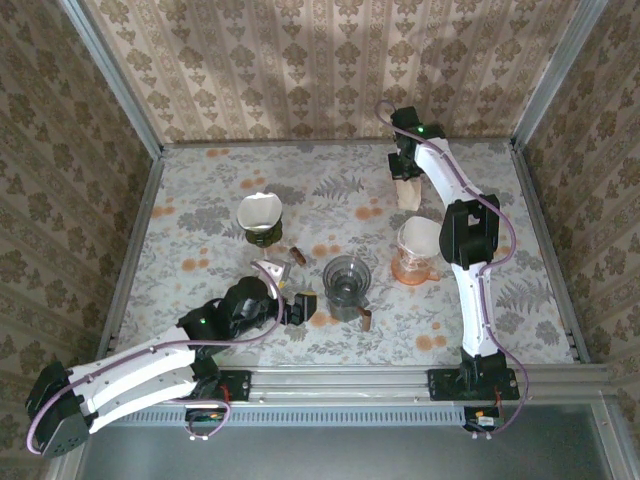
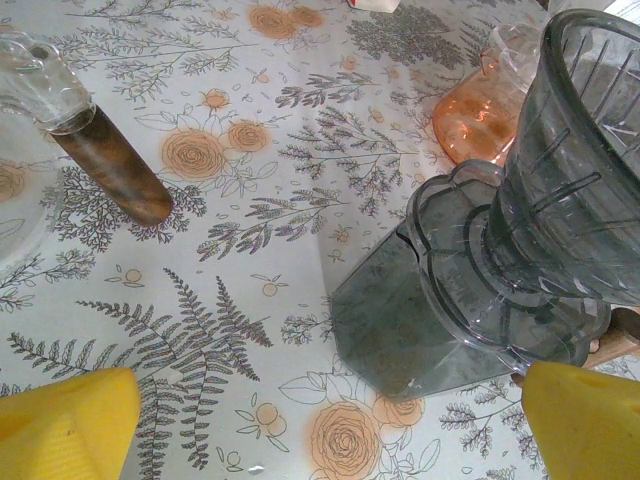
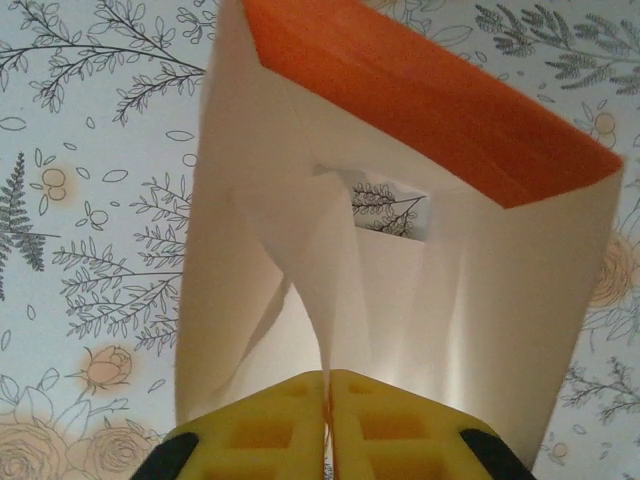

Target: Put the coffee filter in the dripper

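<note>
Right jaws pinch a filter (image 3: 335, 290) inside its box (image 3: 430, 110), likely to draw it out; left jaws gape beside the dripper (image 2: 590, 170).

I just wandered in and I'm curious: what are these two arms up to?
The right claw is pinched shut on a paper filter inside an open orange-lidded box at the far side of the table. The left claw is open beside the empty grey dripper, which stands on a grey jug. The orange dripper and a dark dripper already hold filters.
</note>
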